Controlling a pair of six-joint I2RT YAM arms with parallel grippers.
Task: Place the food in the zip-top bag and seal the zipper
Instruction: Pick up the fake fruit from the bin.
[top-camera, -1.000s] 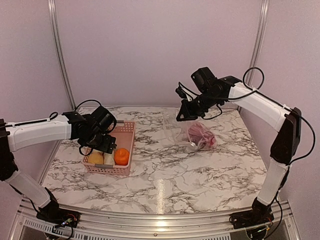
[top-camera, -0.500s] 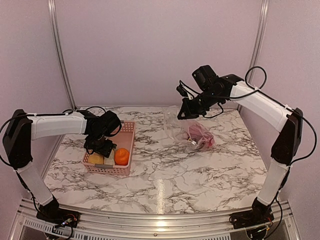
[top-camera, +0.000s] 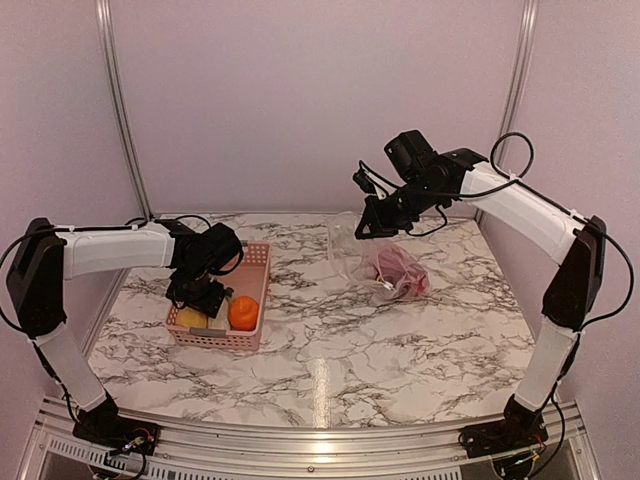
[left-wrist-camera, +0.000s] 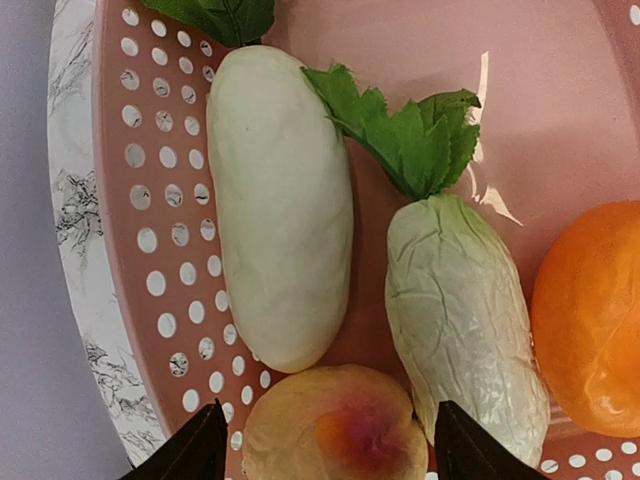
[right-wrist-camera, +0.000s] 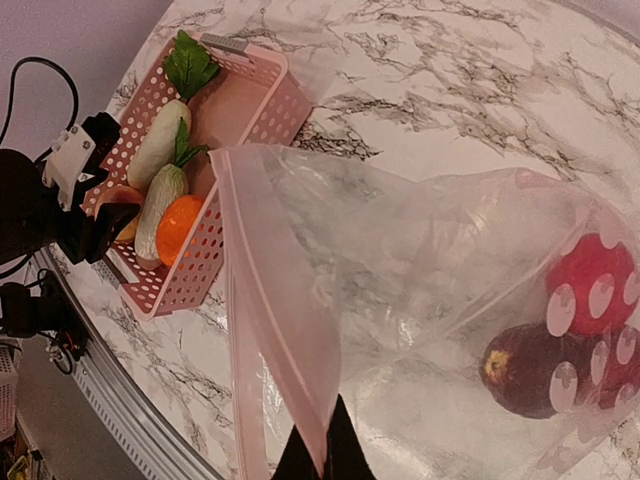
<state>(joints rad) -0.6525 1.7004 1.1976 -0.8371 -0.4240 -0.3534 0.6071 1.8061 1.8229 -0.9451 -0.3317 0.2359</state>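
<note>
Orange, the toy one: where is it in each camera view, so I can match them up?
Top external: orange at the basket's near right corner, left of centre.
Left wrist: orange cut off at the right edge, beside the wrinkled radish.
Right wrist: orange left side, in the basket, left of the bag.
Shared landmark: the pink basket.

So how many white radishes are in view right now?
2. A smooth radish lies along the pink basket's perforated wall; a wrinkled radish lies beside it, next to the orange. None shows in the bag, though its folds could hide one.
</note>
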